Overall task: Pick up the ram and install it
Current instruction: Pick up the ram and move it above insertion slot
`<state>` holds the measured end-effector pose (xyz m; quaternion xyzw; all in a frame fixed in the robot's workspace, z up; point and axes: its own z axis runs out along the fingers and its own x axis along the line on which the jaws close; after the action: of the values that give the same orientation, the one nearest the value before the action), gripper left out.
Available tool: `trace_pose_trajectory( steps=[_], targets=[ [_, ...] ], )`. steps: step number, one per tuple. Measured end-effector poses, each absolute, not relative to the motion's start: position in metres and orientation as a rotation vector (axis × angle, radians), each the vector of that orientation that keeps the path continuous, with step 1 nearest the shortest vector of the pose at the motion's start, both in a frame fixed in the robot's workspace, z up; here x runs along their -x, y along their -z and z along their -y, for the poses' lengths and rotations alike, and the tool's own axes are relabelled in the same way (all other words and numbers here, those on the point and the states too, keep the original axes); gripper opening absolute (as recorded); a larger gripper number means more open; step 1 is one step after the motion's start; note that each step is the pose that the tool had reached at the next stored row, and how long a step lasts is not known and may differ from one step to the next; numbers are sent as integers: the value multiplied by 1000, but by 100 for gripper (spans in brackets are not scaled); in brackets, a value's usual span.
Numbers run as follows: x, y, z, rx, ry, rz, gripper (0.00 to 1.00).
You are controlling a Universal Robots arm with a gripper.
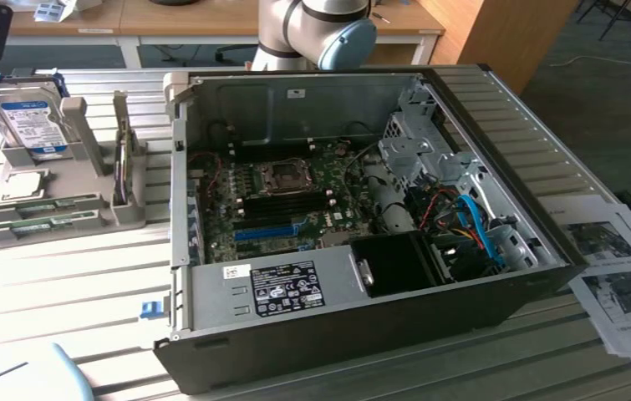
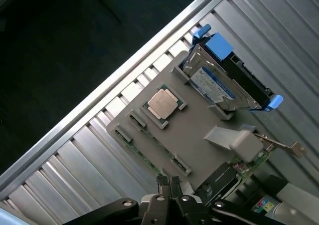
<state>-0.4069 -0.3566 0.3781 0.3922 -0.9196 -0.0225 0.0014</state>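
At the near edge of the slatted metal desk [image 1: 81, 284] lies a pale blue object [image 1: 25, 378], and printed papers [image 1: 622, 267] lie at the exterior view's right. Next stands the open computer case [image 1: 348, 334], on its side. Its power supply [image 1: 282, 282] with a black label is nearest, with a black fan housing [image 1: 399, 263] beside it. Deeper in lies the motherboard [image 1: 292, 192], with a long blue slot [image 1: 265, 232], dark memory slots [image 1: 282, 202] that look unfilled and a bare processor socket [image 1: 288, 174]. On the exterior view's left, well apart from the case, sits a grey holder [image 1: 81, 225]. The ram [image 1: 50, 204] lies flat in one of its near slots, with a second like stick [image 1: 45, 224] just beside it. A processor chip [image 1: 22, 184] rests behind them, and an expansion card [image 1: 125, 167] stands on edge. Farther back a silver hard drive [image 1: 34, 125] with a blue-white label stands upright. In the wrist view the pincer [image 2: 170, 186] hangs above the holder's edge, its fingertips pressed together with nothing between them. Beyond the case rises the robot arm [image 1: 315, 29], with wooden tables [image 1: 181, 21] behind it.
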Motion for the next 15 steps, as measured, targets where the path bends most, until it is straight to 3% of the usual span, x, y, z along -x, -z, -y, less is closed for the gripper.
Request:
trace_pose_trajectory(
  steps=[15],
  targets=[
    [407,-378,357,-1418,70,2796,9]
  ],
)
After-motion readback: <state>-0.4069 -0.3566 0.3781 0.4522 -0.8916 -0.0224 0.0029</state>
